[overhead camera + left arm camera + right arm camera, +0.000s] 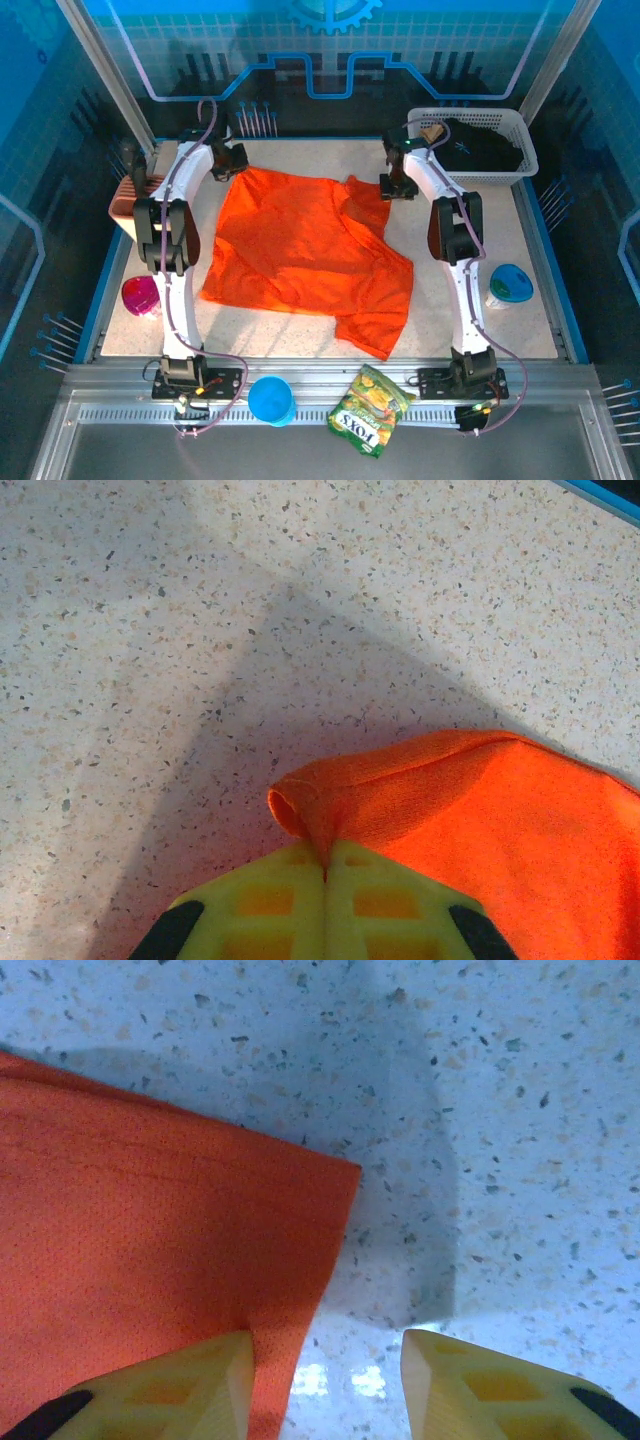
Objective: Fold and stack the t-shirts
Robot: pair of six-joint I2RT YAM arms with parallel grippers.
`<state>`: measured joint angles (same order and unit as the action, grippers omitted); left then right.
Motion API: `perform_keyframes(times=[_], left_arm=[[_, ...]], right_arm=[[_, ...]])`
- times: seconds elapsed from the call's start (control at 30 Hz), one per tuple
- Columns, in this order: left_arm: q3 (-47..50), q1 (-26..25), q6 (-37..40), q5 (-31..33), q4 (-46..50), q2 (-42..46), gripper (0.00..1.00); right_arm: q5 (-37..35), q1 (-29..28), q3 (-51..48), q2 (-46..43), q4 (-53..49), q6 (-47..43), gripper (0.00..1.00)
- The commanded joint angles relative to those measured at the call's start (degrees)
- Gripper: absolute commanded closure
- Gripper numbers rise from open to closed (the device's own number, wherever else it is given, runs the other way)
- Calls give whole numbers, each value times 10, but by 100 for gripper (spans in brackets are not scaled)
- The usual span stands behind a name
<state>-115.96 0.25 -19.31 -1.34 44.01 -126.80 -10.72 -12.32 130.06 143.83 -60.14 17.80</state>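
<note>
A: How many shirts?
B: Two: an orange shirt [300, 240] and a black shirt [485, 145].
A: Cups?
B: Three: a pink cup [140, 295], a blue cup [270, 400] and a lidded cup [510, 285]. One bag [368, 410]. Two baskets: a white basket [475, 177] and a brown basket [121, 205].

The shirt [300, 255] lies mid table [260, 325], left gripper [325, 858] at its far left corner, right gripper [327, 1360] at its far right edge. Far right, a basket [470, 178] holds a second shirt [485, 148]. On the near rail, cup [271, 400] left of snack bag [370, 410]
</note>
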Motion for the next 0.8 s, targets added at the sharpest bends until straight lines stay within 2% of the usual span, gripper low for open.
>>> perform_keyframes(times=[0.0, 0.4, 0.6, 0.67, 0.77], left_arm=[[6, -3, 12, 1, -2, -1, 100], [9, -3, 14, -1, -5, -7, 100], [10, -3, 15, -1, -8, -9, 100], [10, -3, 15, -1, -9, -10, 100], [11, -3, 16, -1, -8, -11, 100]], right_arm=[[-5, 6, 37, 13, -13, 10, 58], [-2, 9, 107, 66, -25, 31, 63], [-5, 10, 101, 81, -23, 33, 66], [1, 12, 102, 87, -18, 35, 67], [11, 14, 110, 99, -16, 38, 75]])
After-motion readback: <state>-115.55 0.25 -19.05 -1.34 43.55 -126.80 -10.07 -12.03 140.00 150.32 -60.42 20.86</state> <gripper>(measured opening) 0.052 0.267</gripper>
